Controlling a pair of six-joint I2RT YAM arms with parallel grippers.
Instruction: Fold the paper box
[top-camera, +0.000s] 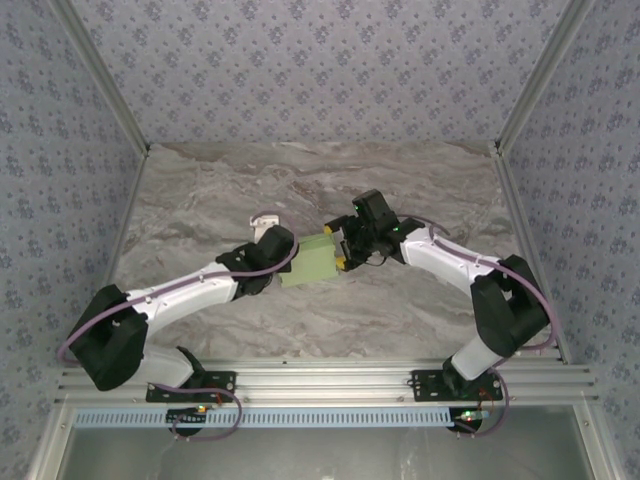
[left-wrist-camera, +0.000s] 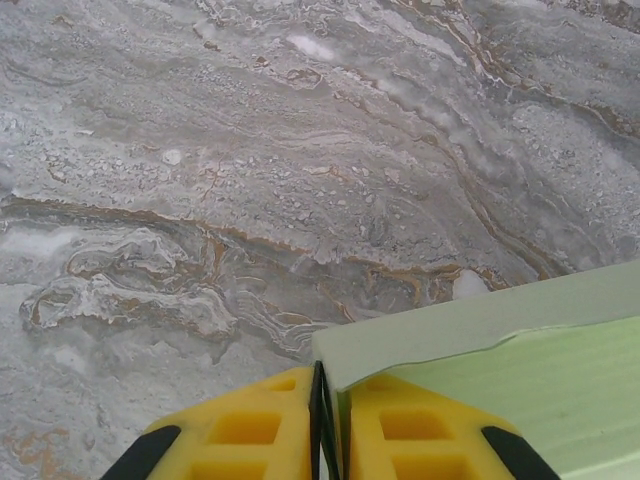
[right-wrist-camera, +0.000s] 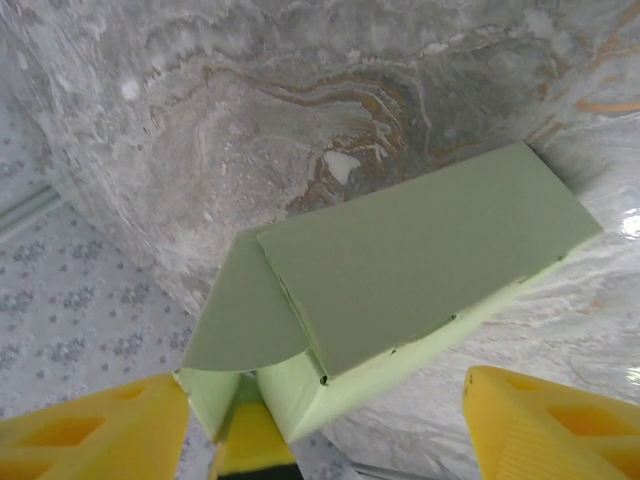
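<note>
Pale-green paper box (top-camera: 315, 262) on worktop (top-camera: 200, 190) between arms. Left wrist cam: left jaws near-shut, pinching box edge. Right wrist cam: rounded flap (right-wrist-camera: 235, 325), right jaws wide open, straddling box.

The paper box (right-wrist-camera: 420, 250) is thin pale-green card — matt, smooth, with crisp creases. The table (left-wrist-camera: 300, 150) looks like polished stone or a marble print, grey veined with brown, and it catches small white glints. The left gripper (left-wrist-camera: 328, 388) has fingers (left-wrist-camera: 250, 430) of yellow moulded plastic, dull and faintly grainy. The left arm (top-camera: 188, 289) and right arm (top-camera: 450, 262) wear smooth white and black plastic shells with a slight shine. The rail (top-camera: 330, 380) at their bases is ribbed bare metal — silvery, satin.
</note>
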